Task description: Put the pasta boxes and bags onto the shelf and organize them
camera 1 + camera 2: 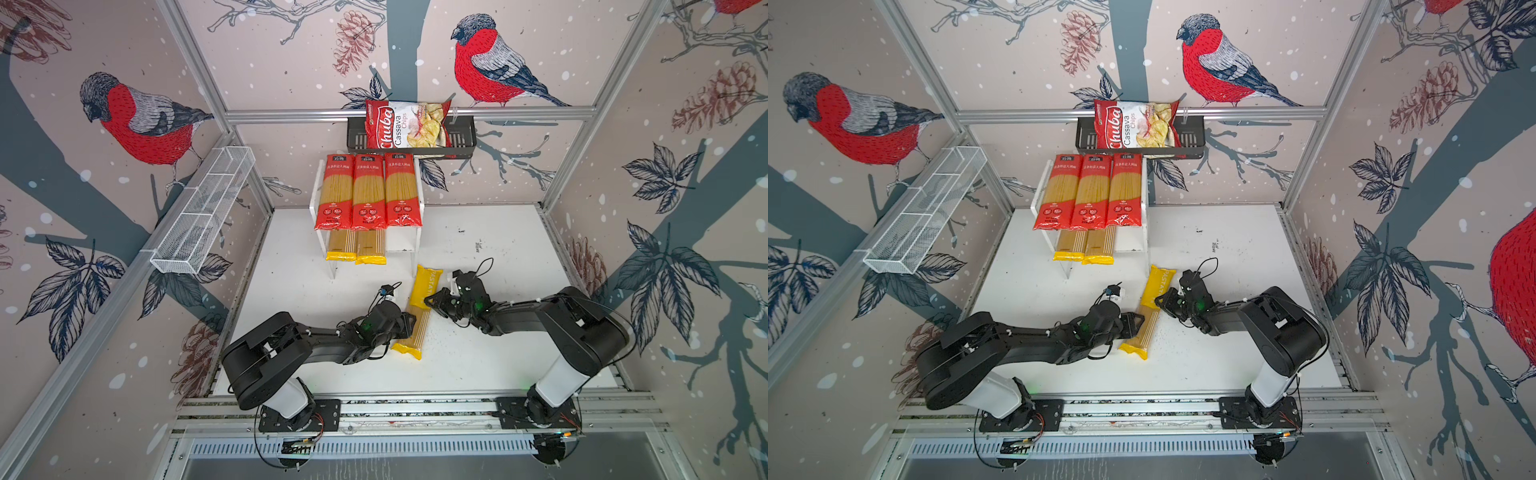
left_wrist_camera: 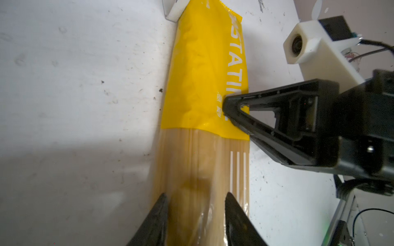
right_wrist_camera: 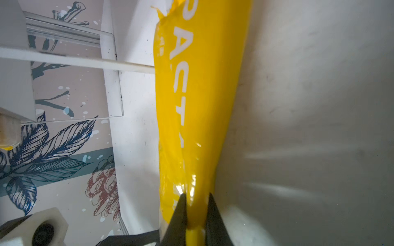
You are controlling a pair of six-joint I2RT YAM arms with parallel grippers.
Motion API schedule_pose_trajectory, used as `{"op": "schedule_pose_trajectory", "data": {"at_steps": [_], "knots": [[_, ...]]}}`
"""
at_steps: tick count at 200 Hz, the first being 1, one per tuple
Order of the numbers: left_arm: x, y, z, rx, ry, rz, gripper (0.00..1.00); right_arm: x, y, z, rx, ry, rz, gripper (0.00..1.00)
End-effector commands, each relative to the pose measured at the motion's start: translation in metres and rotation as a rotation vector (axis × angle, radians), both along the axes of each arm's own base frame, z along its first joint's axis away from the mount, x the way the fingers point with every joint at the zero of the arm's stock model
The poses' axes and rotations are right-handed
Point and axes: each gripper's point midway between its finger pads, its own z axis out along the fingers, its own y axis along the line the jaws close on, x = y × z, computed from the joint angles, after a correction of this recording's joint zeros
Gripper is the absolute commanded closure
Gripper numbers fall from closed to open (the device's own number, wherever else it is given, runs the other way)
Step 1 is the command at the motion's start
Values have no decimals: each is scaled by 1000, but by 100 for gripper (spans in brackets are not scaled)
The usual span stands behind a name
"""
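Looking just in front of the shelf (image 1: 405,245), you find the third yellow spaghetti packet (image 1: 420,327), slanted. Your right gripper (image 3: 196,196) is clamped on its yellow part nearer the shelf. Your left gripper (image 2: 196,194) straddles the clear middle, jaws apart; whether they press it you cannot tell.
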Motion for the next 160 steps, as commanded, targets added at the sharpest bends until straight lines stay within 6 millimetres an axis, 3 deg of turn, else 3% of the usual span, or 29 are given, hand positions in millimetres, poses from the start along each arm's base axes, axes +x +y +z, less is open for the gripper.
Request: {"op": "schedule_pose_trajectory", "data": {"at_steps": [1,32,58,92,111,160], "knots": [[0,-9,24,-79,-34,-28,54,-3,7,19,74,-41,36,90],[-3,0,39,-77,-60,-21,47,-6,-2,28,78,-67,26,94],[-3,13,58,-67,-110,-4,42,-10,-10,47,66,-125,26,97],[-3,41,83,-61,-205,58,33,-16,-20,95,22,-282,49,99],[-4,53,100,-98,-254,63,26,-21,-21,136,22,-400,71,100],[-16,65,161,-248,-406,23,12,-34,2,207,109,-552,169,100]]}}
